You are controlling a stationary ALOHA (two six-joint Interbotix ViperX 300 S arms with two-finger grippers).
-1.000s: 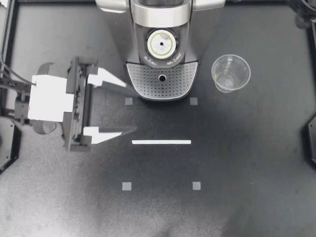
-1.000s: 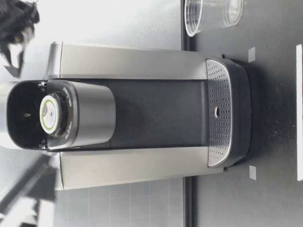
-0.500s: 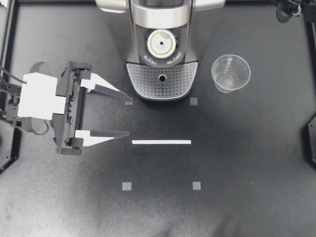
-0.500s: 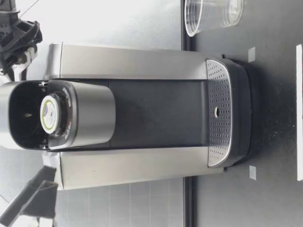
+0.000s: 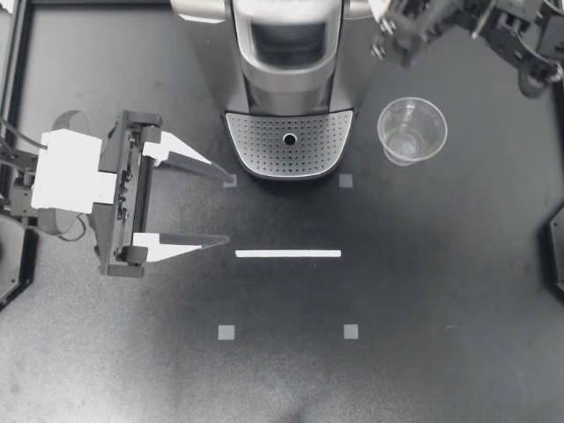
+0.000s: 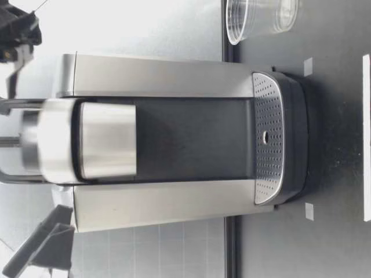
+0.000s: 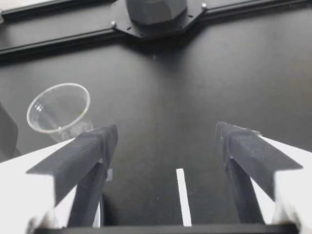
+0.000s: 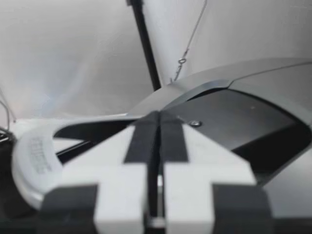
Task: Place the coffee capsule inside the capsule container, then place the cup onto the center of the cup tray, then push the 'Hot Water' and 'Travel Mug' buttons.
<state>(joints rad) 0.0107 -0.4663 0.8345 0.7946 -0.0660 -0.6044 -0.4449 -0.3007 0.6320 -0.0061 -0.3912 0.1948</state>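
The coffee machine (image 5: 289,53) stands at the back centre with its lid (image 5: 289,40) partway down, so the capsule is hidden. Its perforated cup tray (image 5: 289,152) is bare. A clear plastic cup (image 5: 411,130) stands upright on the table to the right of the tray, also seen as the cup (image 7: 58,109) ahead of my left gripper. My left gripper (image 5: 225,204) hovers open and empty left of the tray. My right gripper (image 5: 388,40) is shut on nothing, high beside the machine's top right, with its fingertips (image 8: 155,122) just above the lid (image 8: 243,112).
A white strip (image 5: 288,254) and small grey square markers (image 5: 226,332) lie on the black table in front of the machine. In the low view the machine's closing head (image 6: 87,142) overhangs the tray (image 6: 266,139), with the cup (image 6: 261,17) beside the machine.
The machine's lid is coming down over the capsule. My right arm has swung in to the machine's top right. My left gripper drew back slightly leftward, then held still.
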